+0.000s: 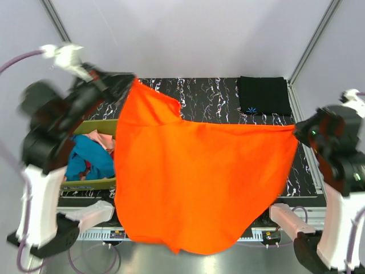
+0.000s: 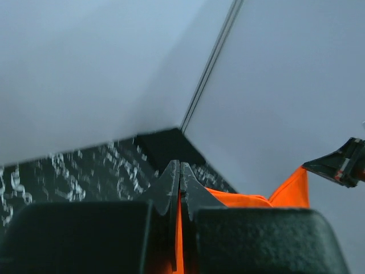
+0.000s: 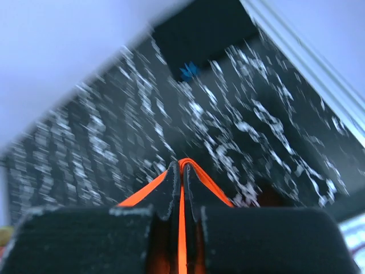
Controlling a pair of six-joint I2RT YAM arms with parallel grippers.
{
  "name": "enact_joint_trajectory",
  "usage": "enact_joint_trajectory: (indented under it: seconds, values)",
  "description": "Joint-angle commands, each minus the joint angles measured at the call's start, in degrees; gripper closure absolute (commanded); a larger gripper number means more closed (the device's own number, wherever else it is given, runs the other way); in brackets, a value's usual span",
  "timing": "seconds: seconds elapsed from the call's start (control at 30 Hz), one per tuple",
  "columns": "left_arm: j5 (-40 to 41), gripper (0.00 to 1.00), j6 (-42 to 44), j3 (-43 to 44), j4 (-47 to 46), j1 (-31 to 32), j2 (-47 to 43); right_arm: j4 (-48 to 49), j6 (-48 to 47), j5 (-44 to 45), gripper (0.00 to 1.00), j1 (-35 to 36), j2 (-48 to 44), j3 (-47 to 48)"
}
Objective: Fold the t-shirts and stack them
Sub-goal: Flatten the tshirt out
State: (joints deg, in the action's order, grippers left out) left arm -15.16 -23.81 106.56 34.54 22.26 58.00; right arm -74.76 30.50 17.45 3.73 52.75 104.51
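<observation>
1. Orange t-shirt (image 1: 199, 182) hangs stretched between both arms above the tabletop (image 1: 211, 94), apparently for flattening before folding.
2. Left jaws and right jaws each clench one edge.
3. Black t-shirt (image 1: 263, 95) lies folded behind.

We can read no words, numbers or brand names in any view. The one sign we find is a small light-blue mark (image 1: 251, 110) on the folded black t-shirt (image 1: 263, 91), at the upper right of the top view. It looks like a little fan of short strokes, too small to tell letters. The orange t-shirt (image 1: 199, 182) shows plain cloth. The white squiggles on the counter (image 1: 211, 94) are pattern, not writing.
</observation>
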Motion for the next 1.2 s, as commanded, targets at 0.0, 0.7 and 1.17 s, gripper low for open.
enact_joint_trajectory:
  seconds: [0.0,0.7,1.17]
  values:
    - [-1.5,1.00,1.7,-3.1,-4.1,0.0,7.8,5.8,-0.4,3.6,1.00,-0.1,2.3,-5.2]
    - [3.3,1.00,0.8,12.4,-7.5,-6.3,33.9,16.5,-5.6,6.9,1.00,-0.9,24.4,-1.4]
    - [4.9,1.00,-0.8,1.1,-7.7,-6.3,19.2,13.0,-5.9,6.1,1.00,-1.0,17.4,-1.6]
